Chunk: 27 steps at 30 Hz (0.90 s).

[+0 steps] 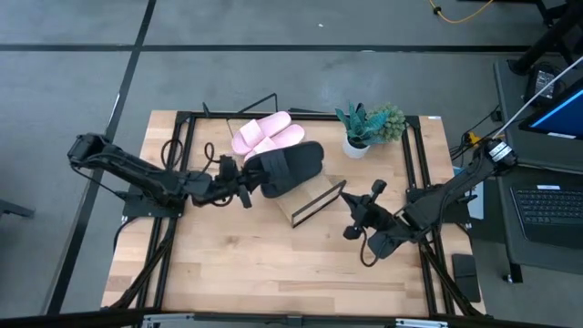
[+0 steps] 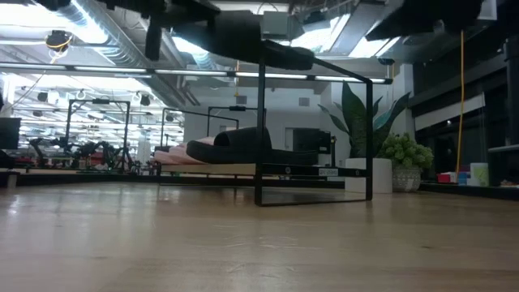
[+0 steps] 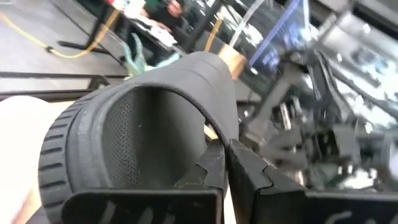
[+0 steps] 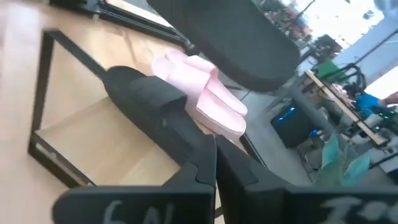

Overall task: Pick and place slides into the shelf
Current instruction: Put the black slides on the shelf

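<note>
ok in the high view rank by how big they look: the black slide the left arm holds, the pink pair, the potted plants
1. Black slide, though it is lifted nearer the camera, which flatters it.
2. Pink pair, close behind.
3. Potted plants, about the pair's size; unsure between those two.

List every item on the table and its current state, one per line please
Left gripper: shut on a raised black slide.
Right gripper: shut, empty, beside the shelf.
Pink slides: lying together on the shelf.
Other black slide: resting on the shelf.
Potted plants: upright.
</note>
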### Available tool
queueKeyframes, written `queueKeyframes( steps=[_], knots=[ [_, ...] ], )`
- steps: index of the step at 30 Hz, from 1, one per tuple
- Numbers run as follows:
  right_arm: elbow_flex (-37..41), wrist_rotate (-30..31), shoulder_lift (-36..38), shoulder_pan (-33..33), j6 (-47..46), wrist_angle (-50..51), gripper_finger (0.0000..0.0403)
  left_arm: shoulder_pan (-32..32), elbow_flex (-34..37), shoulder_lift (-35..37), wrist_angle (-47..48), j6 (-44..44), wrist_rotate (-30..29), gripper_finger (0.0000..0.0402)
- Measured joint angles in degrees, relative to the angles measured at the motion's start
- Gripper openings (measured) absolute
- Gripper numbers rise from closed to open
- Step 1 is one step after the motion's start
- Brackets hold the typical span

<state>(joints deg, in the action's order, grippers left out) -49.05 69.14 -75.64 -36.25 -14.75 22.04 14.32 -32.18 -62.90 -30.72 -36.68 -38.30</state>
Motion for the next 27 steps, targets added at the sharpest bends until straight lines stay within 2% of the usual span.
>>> queueKeyframes(
  steps=[4, 8, 13, 20, 24, 27],
  knots=[
    [2.79, 3.78, 0.01, 1.76, 7.01, -9.34, 0.0002, 2.15, 1.02, -3.68, -5.04, -0.73, -5.93, 0.0],
    [4.35, 3.86, -0.02, 3.54, 10.46, -15.01, 0.0002, 2.88, -0.15, -10.51, -9.86, -2.21, -7.88, 0.0],
    [5.26, 3.91, -0.04, 4.28, 12.53, -14.65, 0.0002, 2.81, -1.46, -17.15, -15.3, -3.7, -8.82, 0.0],
    [5.23, 3.71, -0.02, 4.26, 13.48, -14.51, 0.0002, 4.39, -1.67, -21.17, -19.58, -8.53, -12.52, 0.0],
    [5.23, 0.85, -0.02, 4.26, 11.97, -14.09, 0.0002, 6.01, -1.65, -24.35, -19.75, -14.1, -15.44, 0.0],
    [5.23, -0.85, -0.02, 4.16, 10.02, -13.44, 0.0002, 7.17, -2.41, -26.18, -21.42, -14.01, -16.8, 0.0]
  ],
)
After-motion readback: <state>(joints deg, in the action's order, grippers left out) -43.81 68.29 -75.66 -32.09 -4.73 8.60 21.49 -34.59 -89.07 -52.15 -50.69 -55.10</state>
